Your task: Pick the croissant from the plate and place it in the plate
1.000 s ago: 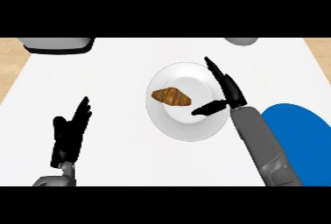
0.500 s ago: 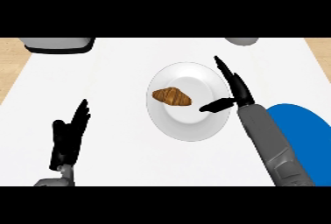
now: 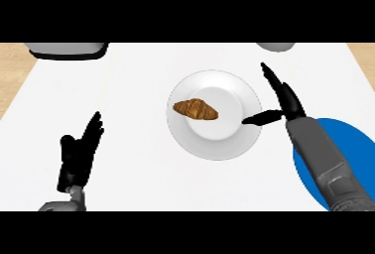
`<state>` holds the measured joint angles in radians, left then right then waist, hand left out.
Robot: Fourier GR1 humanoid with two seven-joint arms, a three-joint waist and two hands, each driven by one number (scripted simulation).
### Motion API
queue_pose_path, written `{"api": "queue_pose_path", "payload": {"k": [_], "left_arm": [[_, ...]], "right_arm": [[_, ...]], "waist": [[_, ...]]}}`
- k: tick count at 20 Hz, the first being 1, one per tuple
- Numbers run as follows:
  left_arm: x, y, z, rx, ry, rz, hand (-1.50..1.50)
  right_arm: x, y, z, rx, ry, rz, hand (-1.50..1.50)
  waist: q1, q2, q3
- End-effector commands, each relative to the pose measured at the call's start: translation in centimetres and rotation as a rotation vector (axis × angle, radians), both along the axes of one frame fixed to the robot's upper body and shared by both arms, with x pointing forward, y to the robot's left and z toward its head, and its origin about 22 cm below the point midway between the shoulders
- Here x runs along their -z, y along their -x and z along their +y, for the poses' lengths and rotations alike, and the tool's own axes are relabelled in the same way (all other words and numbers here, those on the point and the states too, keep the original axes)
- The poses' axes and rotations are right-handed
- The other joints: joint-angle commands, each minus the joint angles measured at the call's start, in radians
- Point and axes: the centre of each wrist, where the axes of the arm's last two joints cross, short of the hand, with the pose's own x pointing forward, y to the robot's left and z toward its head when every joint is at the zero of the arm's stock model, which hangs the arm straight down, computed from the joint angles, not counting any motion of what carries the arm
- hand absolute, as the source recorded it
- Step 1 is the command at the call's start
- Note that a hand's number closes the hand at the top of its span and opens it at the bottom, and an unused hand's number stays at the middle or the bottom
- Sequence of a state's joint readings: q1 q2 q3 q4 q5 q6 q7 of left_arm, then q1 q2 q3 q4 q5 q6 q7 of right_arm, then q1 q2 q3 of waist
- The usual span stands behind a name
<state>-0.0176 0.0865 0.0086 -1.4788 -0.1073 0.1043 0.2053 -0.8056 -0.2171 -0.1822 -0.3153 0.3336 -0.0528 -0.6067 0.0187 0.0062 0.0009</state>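
A brown croissant (image 3: 195,109) lies on the left part of a white plate (image 3: 219,144) near the counter's middle. My right hand (image 3: 284,101) is open at the plate's right rim, its fingers pointing away and its thumb reaching left over the rim. There is a clear gap between this hand and the croissant. A blue plate (image 3: 307,163) sits at the right, partly hidden under my right forearm. My left hand (image 3: 79,155) rests open at the lower left, fingers up.
A grey object (image 3: 66,49) sits at the counter's back left and another grey object (image 3: 275,46) at the back right edge. Wooden floor shows past the counter's left and right edges.
My right hand has moved to the right, outward across the white plate's rim. The croissant and my left hand have not moved.
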Motion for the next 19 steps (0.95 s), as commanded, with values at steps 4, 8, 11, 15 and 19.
{"api": "queue_pose_path", "payload": {"k": [4,8,11,15,19], "left_arm": [[0.0,0.1,-1.5,-0.001,0.008,0.000,0.00],[-0.2,0.2,-0.1,0.005,-0.002,-0.004,0.00],[-1.3,-0.6,-0.4,-0.001,0.004,0.002,0.00],[-0.5,-1.4,-0.2,-0.006,0.006,-0.010,0.00],[-0.2,-0.3,-0.2,0.015,0.003,-0.006,0.00]], "right_arm": [[1.2,1.7,-4.2,0.042,-0.034,-0.032,-1.50],[0.8,1.8,-6.1,0.120,-0.026,-0.038,-1.50],[0.2,0.9,-5.0,0.155,-0.009,-0.027,-1.50],[-0.3,1.4,-7.5,0.155,0.010,-0.022,-1.50],[1.2,2.3,-7.0,0.203,0.035,-0.034,-1.50]], "waist": [[-0.004,-0.001,0.000],[0.008,0.004,0.001],[0.010,0.005,0.001],[0.008,0.006,0.001],[0.018,0.008,0.002]]}}
